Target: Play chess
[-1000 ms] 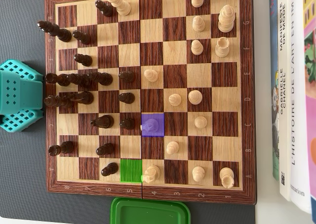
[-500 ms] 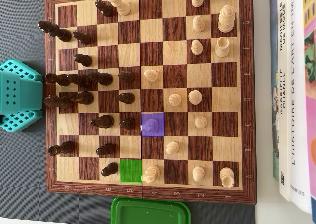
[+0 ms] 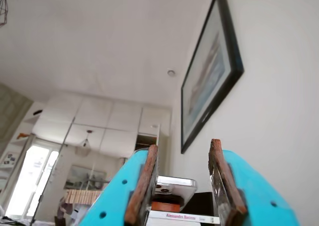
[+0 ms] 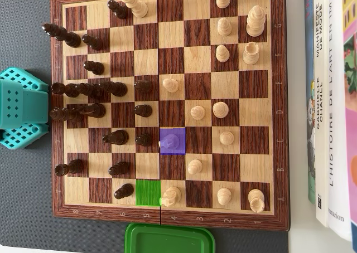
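Observation:
The wooden chessboard [image 4: 167, 215] fills the overhead view, with dark pieces [image 4: 115, 137] on its left half and light pieces [image 4: 221, 109] on its right half. A purple tint covers one square [image 4: 179, 147] and the light knight on it. A green tint marks an empty square [image 4: 148, 193] beside a light knight [image 4: 172, 196]. The teal arm [image 4: 19, 108] sits off the board's left edge. In the wrist view my gripper [image 3: 183, 144] points up at the wall and ceiling; it is open, with nothing between its brown pads [image 3: 142, 186].
A green lid [image 4: 170, 239] lies below the board's bottom edge. Books [image 4: 329, 97] stand along the right side. In the wrist view, a framed picture [image 3: 209, 71] hangs on the wall, and a phone [image 3: 174, 186] rests on stacked books far behind the fingers.

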